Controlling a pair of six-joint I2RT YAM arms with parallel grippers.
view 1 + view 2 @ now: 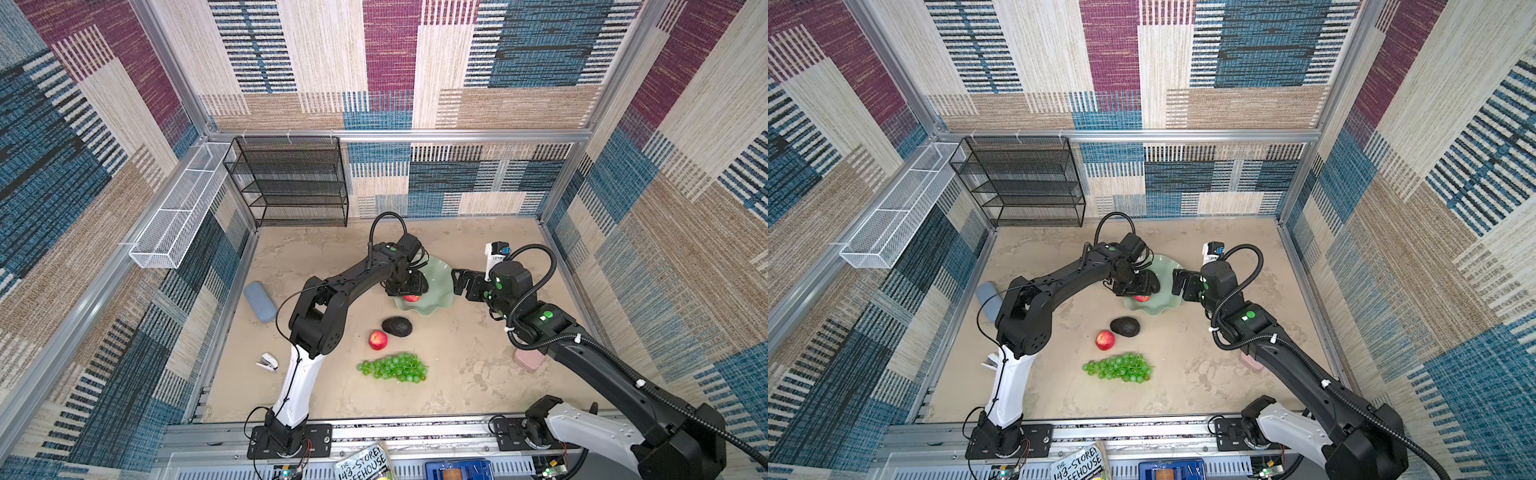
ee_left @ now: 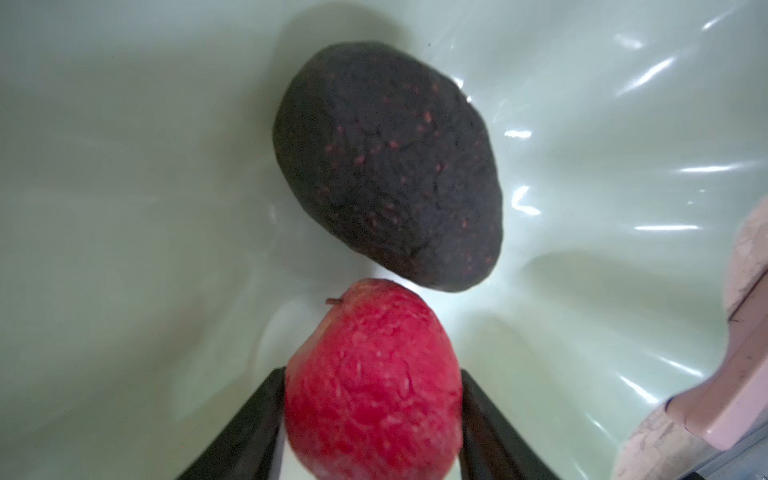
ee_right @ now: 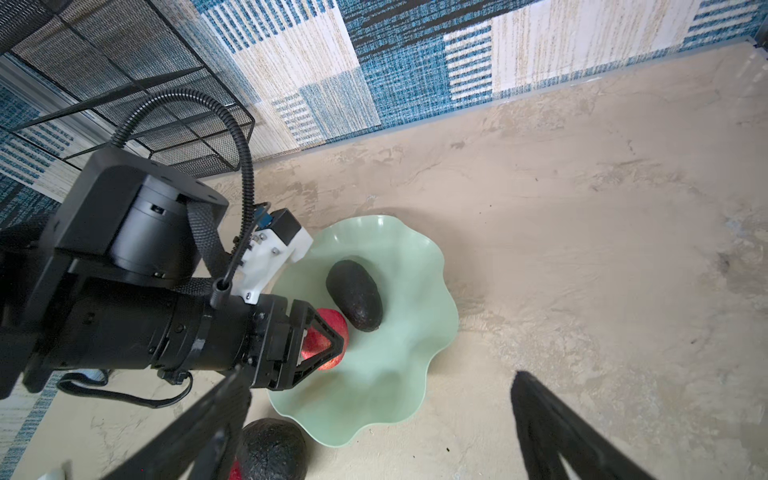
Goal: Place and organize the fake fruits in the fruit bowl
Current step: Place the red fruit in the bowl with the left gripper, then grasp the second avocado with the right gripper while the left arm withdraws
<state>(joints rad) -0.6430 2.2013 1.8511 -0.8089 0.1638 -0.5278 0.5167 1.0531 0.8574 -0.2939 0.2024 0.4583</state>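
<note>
The pale green fruit bowl (image 1: 440,291) (image 1: 1167,301) (image 3: 395,374) sits mid-table, holding a dark avocado (image 2: 386,166) (image 3: 355,295) and a red apple (image 1: 411,297) (image 2: 374,386). My left gripper (image 1: 409,291) (image 2: 374,374) reaches down into the bowl, its fingers against both sides of that apple, which touches the avocado. In front of the bowl, on the table, lie a second avocado (image 1: 397,326) (image 1: 1125,326), another red apple (image 1: 377,340) and the green grapes (image 1: 392,367) (image 1: 1119,367). My right gripper (image 1: 457,282) (image 3: 382,376) hovers wide open and empty beside the bowl's right rim.
A blue-grey case (image 1: 259,301) and a small white stapler-like item (image 1: 268,361) lie at the table's left edge. A pink item (image 1: 528,359) sits under the right arm. A black mesh shelf (image 1: 291,183) and a white wire basket (image 1: 178,208) stand at the back left.
</note>
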